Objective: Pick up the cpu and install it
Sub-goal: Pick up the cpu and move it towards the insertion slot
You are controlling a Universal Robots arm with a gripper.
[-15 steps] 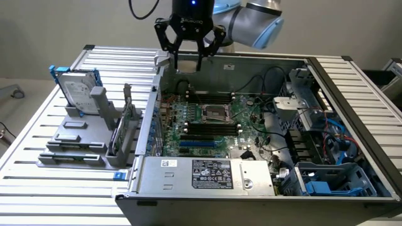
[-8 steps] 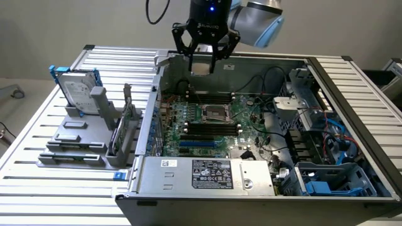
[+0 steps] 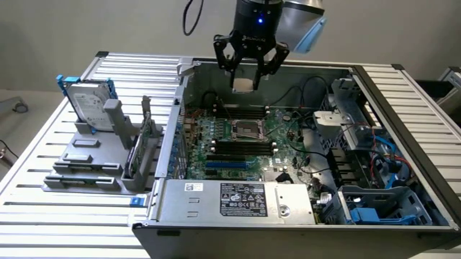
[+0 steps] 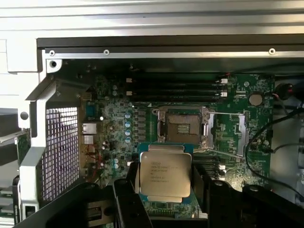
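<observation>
From the exterior view: hovering with the gripper (image 3: 249, 70) over the far part of the open computer case (image 3: 288, 243), well above the motherboard (image 3: 238, 145). Pinching the cpu (image 3: 243, 84) between the fingers, which are closed on it from either side. Holding it high in the air, apart from the socket (image 3: 253, 130) down on the board and touching nothing below. Off to the exterior view's left, on the slatted table (image 3: 43, 216): a grey rack (image 3: 86, 172) with the hard drive (image 3: 92, 102) standing upright in it.

From the wrist view: looking down past the cpu (image 4: 164, 175), clamped between the dark fingers (image 4: 127, 192) of the gripper (image 4: 165, 183), silvery top with printed lettering turned to the camera. Below and just beyond it, the socket (image 4: 183, 128), frame open, contacts bare. Near the socket, on the green motherboard (image 4: 237, 142), black memory slots (image 4: 175, 90).
</observation>
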